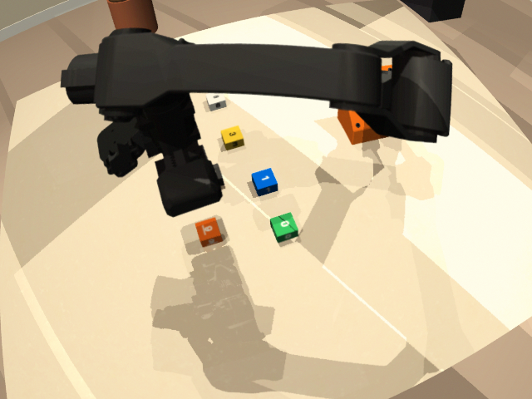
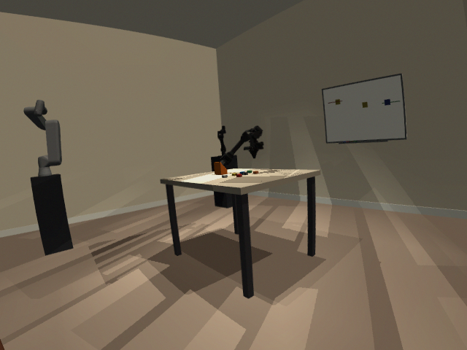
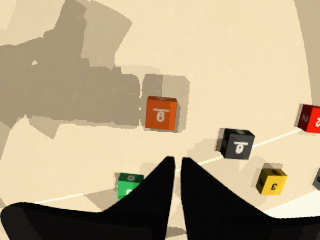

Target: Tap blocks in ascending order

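Observation:
My gripper (image 3: 176, 164) (image 2: 254, 156) is shut with nothing between its tips, above the table among the blocks. The orange block (image 1: 208, 232) (image 3: 161, 114), with a barred 6 or 9, lies beyond the tips in the wrist view. The black block (image 3: 237, 144) also has a barred 6 or 9; the arm hides it in the top view. Green 0 (image 1: 283, 224) (image 3: 130, 185) is partly behind a finger in the wrist view. Blue 1 (image 1: 263, 180) and yellow 3 (image 1: 232, 136) (image 3: 272, 181) lie apart. Red 2 (image 3: 312, 119) is at the right edge. The white block (image 1: 216, 103) is partly hidden, its digit unclear.
An orange box-shaped block (image 1: 358, 129) (image 2: 220, 168) stands under the arm's base end. The arm (image 1: 266, 68) spans over the back of the table (image 1: 107, 240). A brown cylinder (image 1: 133, 15) stands beyond the back edge.

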Action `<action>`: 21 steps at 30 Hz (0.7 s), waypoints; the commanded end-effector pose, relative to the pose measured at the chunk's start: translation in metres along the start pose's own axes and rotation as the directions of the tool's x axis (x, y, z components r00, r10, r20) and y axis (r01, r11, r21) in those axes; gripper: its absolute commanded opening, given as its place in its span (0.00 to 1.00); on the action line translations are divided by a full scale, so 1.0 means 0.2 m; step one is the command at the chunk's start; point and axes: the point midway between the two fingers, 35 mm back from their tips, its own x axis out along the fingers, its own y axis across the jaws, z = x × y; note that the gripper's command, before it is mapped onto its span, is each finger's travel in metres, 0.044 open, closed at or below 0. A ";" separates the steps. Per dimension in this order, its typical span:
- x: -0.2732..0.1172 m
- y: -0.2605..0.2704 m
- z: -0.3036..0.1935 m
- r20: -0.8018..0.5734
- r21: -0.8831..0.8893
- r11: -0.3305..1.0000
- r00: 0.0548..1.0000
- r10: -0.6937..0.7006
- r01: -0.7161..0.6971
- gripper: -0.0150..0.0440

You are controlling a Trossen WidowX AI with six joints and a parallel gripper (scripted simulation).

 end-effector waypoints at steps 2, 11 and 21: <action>0.02 0.00 -0.01 -0.004 0.028 1.000 1.000 0.010 -0.010 0.29; 0.41 0.01 -0.02 -0.002 0.027 1.000 1.000 0.014 -0.014 0.29; 0.47 0.01 -0.02 -0.002 0.027 1.000 1.000 0.014 -0.014 0.29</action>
